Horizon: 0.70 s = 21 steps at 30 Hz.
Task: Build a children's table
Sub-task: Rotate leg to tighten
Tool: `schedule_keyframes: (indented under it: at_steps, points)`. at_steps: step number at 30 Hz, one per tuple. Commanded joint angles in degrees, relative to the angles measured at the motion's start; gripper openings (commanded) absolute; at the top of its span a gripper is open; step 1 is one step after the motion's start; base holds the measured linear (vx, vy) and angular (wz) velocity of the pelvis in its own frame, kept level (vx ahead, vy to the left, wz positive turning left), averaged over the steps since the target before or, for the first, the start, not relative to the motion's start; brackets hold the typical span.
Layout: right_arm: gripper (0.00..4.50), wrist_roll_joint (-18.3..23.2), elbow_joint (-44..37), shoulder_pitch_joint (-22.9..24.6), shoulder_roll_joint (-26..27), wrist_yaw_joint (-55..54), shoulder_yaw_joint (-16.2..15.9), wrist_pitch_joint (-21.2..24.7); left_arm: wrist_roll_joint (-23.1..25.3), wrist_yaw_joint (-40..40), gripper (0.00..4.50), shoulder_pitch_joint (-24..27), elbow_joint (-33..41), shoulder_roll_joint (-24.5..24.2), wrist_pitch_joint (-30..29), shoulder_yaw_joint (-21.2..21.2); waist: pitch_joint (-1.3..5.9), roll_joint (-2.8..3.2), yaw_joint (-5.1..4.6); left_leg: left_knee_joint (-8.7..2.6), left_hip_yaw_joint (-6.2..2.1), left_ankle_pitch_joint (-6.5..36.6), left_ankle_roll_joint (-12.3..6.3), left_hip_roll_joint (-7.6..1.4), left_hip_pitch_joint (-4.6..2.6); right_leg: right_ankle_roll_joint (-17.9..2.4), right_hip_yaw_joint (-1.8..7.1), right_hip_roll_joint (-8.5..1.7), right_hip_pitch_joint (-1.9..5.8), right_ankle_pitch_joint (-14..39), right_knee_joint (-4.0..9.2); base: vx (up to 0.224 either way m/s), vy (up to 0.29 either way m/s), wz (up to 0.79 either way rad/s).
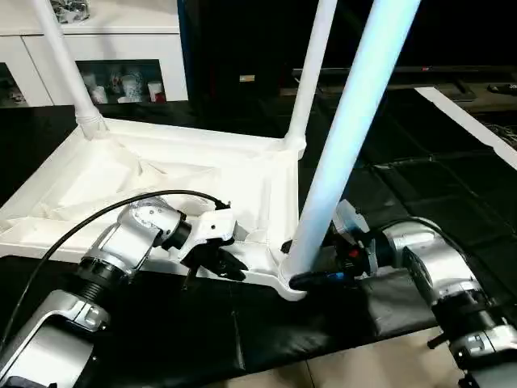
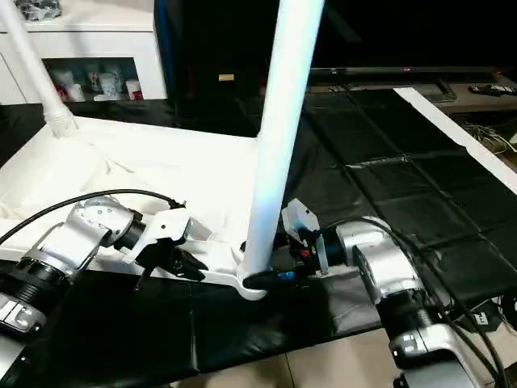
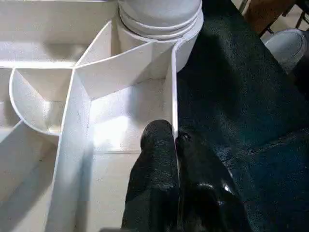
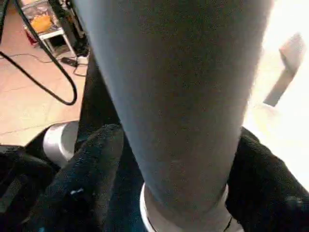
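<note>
The tabletop (image 1: 161,186) is lying upside down on a black mat (image 1: 202,331), ribs up, with three legs standing in its corner sockets. Right tool (image 2: 271,279) has its fingers around the base of the near leg (image 1: 347,137), one each side – looks like it's seating or twisting that one into its socket. Left tool (image 1: 222,263) is pinched together on the top's near rim, steadying it. I'd guess the next move is checking the leg is fully home, then letting go and fetching the fourth leg – careful not to tip the top.
</note>
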<state>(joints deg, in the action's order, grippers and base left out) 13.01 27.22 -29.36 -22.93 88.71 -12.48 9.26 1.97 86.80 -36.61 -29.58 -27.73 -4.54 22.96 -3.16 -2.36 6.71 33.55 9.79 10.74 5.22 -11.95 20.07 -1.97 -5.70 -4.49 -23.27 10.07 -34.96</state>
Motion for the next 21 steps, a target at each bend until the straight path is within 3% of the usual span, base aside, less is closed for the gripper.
schedule_keyframes:
  at_steps: [1, 10, 14, 16, 18, 21]
  points:
    - [2.83, 0.7, 0.1, -0.8, -0.8, 2.1, -0.9, 0.2, -0.6, 2.3, 0.0, -1.5, 0.5, 0.2, 1.5, 1.3, 3.94, 0.24, -0.17, -3.67, 0.05, 8.6, -2.98, -1.8, -0.11, -11.2, 3.28, -3.95, 3.42, 12.0, 3.86, 0.0, 0.0, 0.0]
    - [2.15, 0.8, 0.9, -0.7, -0.8, 3.4, -1.3, 0.2, -0.2, 2.1, 0.0, -1.5, -0.4, 0.2, 2.0, 1.2, 3.88, 0.28, -0.14, -3.68, 0.02, 9.5, -2.41, -1.73, -0.12, -10.4, 3.28, -3.99, 3.41, 14.4, 4.11, 0.0, 0.0, 0.0]
    - [2.08, 1.0, 0.1, 0.5, -0.4, 3.1, -1.6, 0.6, -0.4, 0.9, 0.0, -1.5, -0.5, 0.9, 0.6, 0.7, 3.86, 0.28, -0.14, -3.66, 0.03, 9.4, -2.49, -1.76, -0.14, -10.5, 3.28, -3.98, 3.39, 14.3, 4.09, 0.0, 0.0, 0.0]
    - [2.07, 1.4, -0.8, 1.3, 0.1, 1.8, -1.5, 1.5, -1.0, -0.2, 0.0, -1.4, -0.3, 1.5, -0.9, 0.0, 3.9, 0.61, -0.08, -3.67, -0.01, 9.5, -2.42, -1.74, -0.17, -10.7, 3.27, -3.98, 3.41, 13.9, 4.07, 0.0, 0.0, 0.0]
    - [2.06, 1.2, -0.8, 2.0, 1.6, -2.5, -0.5, 2.7, -1.6, -3.0, 0.0, -1.5, -0.2, 2.8, -3.6, -1.3, 3.85, 0.4, -0.14, -3.7, 0.06, 9.4, -2.34, -1.76, -0.19, -10.7, 3.3, -3.95, 3.41, 13.7, 4.13, 0.0, 0.0, 0.0]
    - [2.06, 0.4, 0.0, 2.2, 3.6, -8.4, 0.7, 3.5, -1.3, -6.1, 0.0, -1.7, -0.3, 3.9, -5.1, -2.1, 3.68, 0.52, -0.41, -3.86, -0.19, 11.3, -1.19, -1.57, -0.14, -9.3, 3.17, -4.12, 3.45, 18.4, 4.66, 0.0, 0.0, 0.0]
